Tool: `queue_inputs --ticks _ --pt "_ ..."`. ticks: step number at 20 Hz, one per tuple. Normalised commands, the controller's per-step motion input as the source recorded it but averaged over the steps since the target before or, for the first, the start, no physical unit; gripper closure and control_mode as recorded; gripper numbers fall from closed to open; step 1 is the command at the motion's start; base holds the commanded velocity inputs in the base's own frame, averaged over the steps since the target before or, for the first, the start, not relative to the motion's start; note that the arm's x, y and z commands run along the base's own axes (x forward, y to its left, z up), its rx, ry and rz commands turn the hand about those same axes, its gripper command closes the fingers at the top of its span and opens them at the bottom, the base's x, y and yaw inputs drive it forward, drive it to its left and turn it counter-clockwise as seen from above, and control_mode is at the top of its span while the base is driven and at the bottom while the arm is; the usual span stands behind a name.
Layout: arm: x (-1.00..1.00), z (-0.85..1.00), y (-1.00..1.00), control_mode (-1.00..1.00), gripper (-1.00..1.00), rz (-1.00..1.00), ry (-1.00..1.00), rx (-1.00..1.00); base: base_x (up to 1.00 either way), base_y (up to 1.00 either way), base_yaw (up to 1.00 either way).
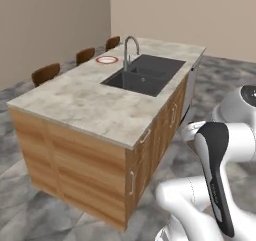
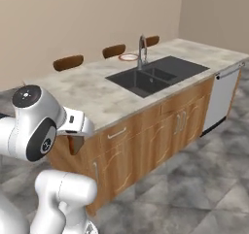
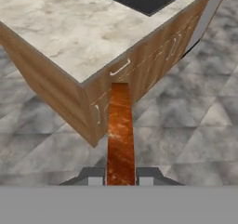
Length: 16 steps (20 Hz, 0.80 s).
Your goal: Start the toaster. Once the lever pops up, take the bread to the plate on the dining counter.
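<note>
Bread: the brown slice [image 3: 121, 130] stands edge-on between the two dark finger tips in the hand view, its crust running up the middle of the picture — off the counter, out over the grey floor.
Gripper: the gripper [image 3: 121, 177] is clamped on the bread, one tip pressed to each face.
Plate: the white plate with the red rim [image 1: 107, 60] sits about midway along the dining counter [image 1: 85, 105], near the edge with the chairs, just beside the faucet [image 1: 129, 49] and apart from the sink basin [image 1: 145, 74].
Arm: the arm is folded low by the counter's near corner, well short of the plate.
Done, I'd judge: toasting and lifting the slice out — the bread is already in hand at the island.
Left: carry it along the stone top to about the middle, set it on the plate, let go.
</note>
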Motion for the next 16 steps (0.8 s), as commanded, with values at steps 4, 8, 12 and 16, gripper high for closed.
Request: queue_inputs --ticks 4,8,12,16 --pt "0.0 0.0 0.0 1.0 1.0 0.0 0.0 0.0 0.35 1.0 -0.16" --pt "0.0 0.0 0.0 1.0 1.0 0.0 0.0 0.0 0.18 1.0 -0.22" --pt "0.0 0.0 0.0 1.0 1.0 0.0 0.0 0.0 0.01 1.0 -0.32" --pt "0.0 0.0 0.0 1.0 1.0 0.0 0.0 0.0 0.0 1.0 -0.45"
